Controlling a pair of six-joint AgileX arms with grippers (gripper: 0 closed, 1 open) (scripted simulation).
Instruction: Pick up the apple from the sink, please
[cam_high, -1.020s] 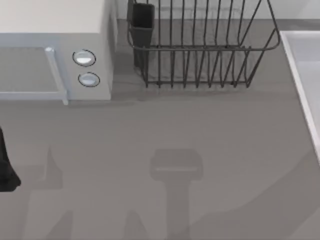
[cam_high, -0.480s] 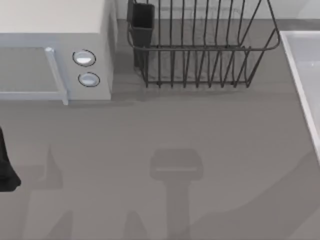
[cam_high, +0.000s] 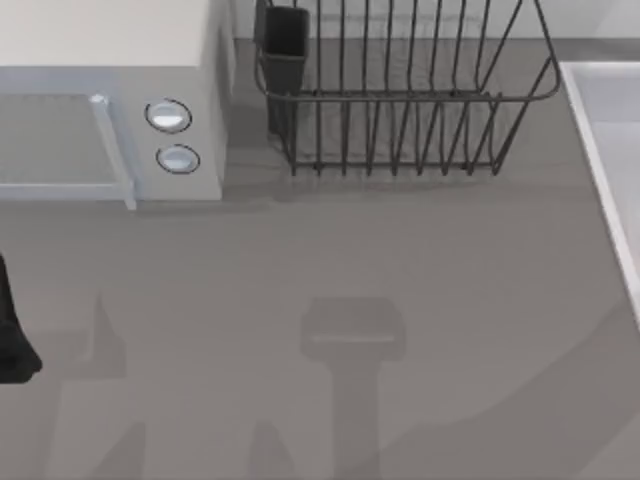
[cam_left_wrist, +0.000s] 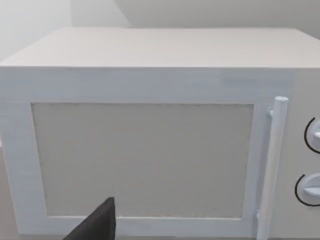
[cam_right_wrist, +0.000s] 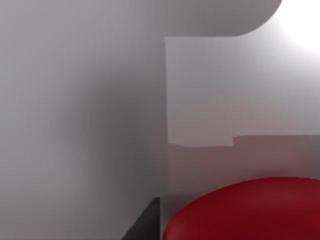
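White microwave (cam_left_wrist: 150, 145) front, dark gripper (cam_left_wrist: 97, 225) tip before its door.

A kitchen counter: microwave (cam_high: 110, 100), wire dish rack (cam_high: 400, 90), sink (cam_high: 610, 150) at right

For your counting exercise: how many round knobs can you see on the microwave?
2. On the microwave's front panel, right of the door handle: the upper knob and, just below it, the lower knob. Both show partly in the left wrist view.

So the microwave (cam_high: 110, 100) sits at about 10 o'clock on the table (cam_high: 400, 300), dish rack (cam_high: 400, 90) right beside it at 12, and the sink (cam_high: 610, 150) off at 2 o'clock along the right edge.
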